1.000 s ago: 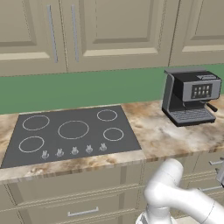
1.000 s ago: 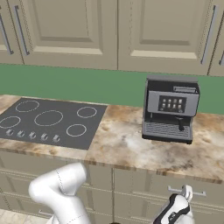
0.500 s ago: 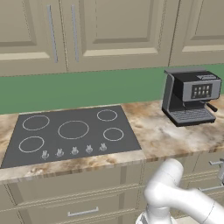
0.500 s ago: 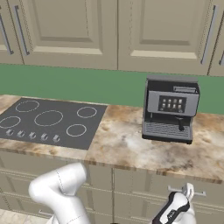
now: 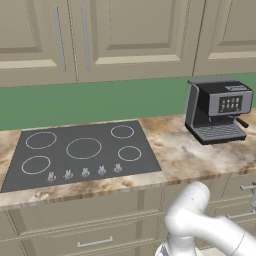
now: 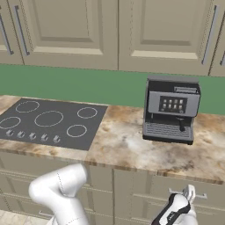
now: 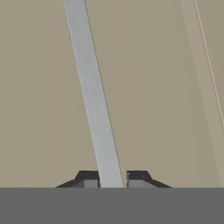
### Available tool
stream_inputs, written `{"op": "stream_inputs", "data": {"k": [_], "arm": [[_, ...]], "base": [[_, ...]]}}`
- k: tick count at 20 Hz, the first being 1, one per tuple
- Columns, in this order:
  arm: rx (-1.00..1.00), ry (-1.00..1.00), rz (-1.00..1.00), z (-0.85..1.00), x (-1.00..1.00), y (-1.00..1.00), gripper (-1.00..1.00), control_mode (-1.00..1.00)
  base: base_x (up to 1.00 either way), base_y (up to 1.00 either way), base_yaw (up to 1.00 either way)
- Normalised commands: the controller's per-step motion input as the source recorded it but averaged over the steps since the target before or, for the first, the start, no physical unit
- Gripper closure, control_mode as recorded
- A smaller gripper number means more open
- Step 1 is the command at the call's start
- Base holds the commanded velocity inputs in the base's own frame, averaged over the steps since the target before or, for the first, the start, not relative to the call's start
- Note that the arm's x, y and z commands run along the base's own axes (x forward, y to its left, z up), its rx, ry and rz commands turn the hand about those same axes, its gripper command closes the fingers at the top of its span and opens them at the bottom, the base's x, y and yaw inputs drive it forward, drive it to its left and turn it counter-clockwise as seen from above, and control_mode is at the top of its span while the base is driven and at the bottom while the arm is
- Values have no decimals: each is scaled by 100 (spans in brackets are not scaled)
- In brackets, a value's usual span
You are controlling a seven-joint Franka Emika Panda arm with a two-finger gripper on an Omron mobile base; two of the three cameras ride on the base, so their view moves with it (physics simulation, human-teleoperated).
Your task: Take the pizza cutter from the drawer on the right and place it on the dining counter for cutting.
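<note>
My gripper (image 7: 112, 177) is clamped on the drawer handle (image 7: 93, 96), a slim, flat, pale silver-grey bar that runs from between my two dark fingertips (image 7: 89, 178) up and slightly left across the hand view. One fingertip sits on each side of the bar, pressed against it. Behind the handle is the drawer (image 7: 39, 100) front: plain, matte beige-tan, flat, with a faint groove line running down its far right side. The drawer is shut; the front lies flush and nothing of its inside shows, so I cannot tell where the pizza cutter lies.

In the right base view my gripper (image 6: 188, 193) meets the handle (image 6: 182, 191) at the drawer (image 6: 176, 186) just under the front edge of the worktop (image 6: 127, 149), towards its right end, below the coffee machine (image 6: 170, 110). The handle reads there as a short, light bar across the tan front.

The worktop is tan-brown marbled stone. The coffee machine, black and grey with a small lit panel, stands near its back edge on the right. The black cooktop (image 6: 48, 123) with white ring markings and a row of knobs along its front edge fills the left part. A green wall strip (image 5: 100, 102) runs behind, and beige upper cabinets (image 5: 130, 35) with long grey handles hang above.
</note>
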Motion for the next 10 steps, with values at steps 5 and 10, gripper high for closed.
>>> {"op": "stream_inputs", "data": {"k": [5,10], "arm": [[0,0,0,0,-45,0,100,-100],[0,0,0,0,-54,-3,100,-100]], "base": [[0,0,0],[0,0,0]]}}
